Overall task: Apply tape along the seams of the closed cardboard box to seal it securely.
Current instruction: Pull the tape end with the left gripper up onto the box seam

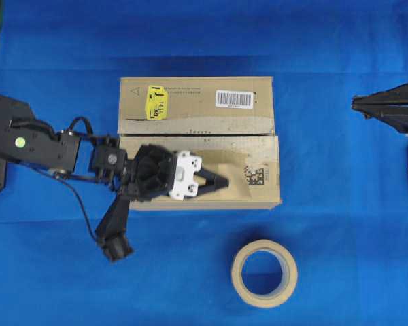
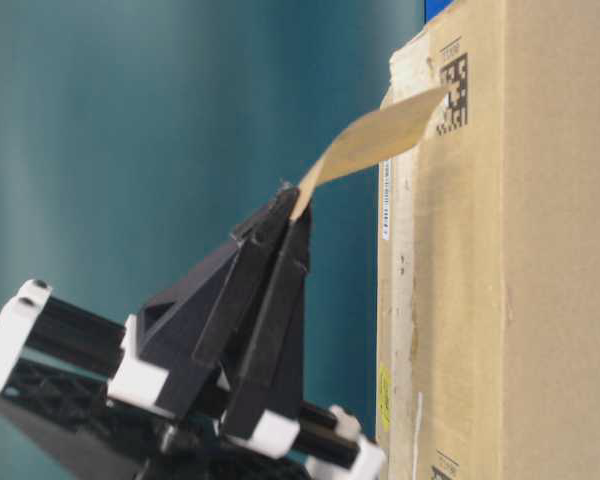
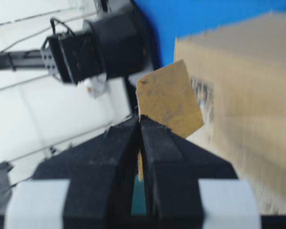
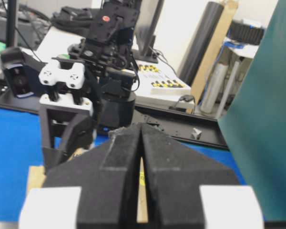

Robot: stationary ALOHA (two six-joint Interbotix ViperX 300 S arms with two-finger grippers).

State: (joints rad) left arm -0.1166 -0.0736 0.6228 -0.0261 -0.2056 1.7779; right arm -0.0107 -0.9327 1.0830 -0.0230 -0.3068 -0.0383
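Note:
The brown cardboard box (image 1: 190, 102) lies in the middle of the blue table, with a yellow sticker (image 1: 156, 102) and a white barcode label (image 1: 234, 99) on its far flap. The seam (image 1: 197, 134) runs left to right between the two flaps, edged with torn greyish old tape. My left gripper (image 1: 226, 183) hovers over the near flap, shut on one end of a tan piece of tape (image 2: 380, 140). The tape's free end reaches the box (image 2: 500, 250) beside a square code (image 1: 255, 174). My right gripper (image 1: 354, 104) stays at the right edge, shut and empty.
A beige tape roll (image 1: 264, 273) lies flat on the blue cloth in front of the box. In the right wrist view, a teal board (image 4: 267, 119) stands at the right and the left arm (image 4: 66, 95) rises behind the box.

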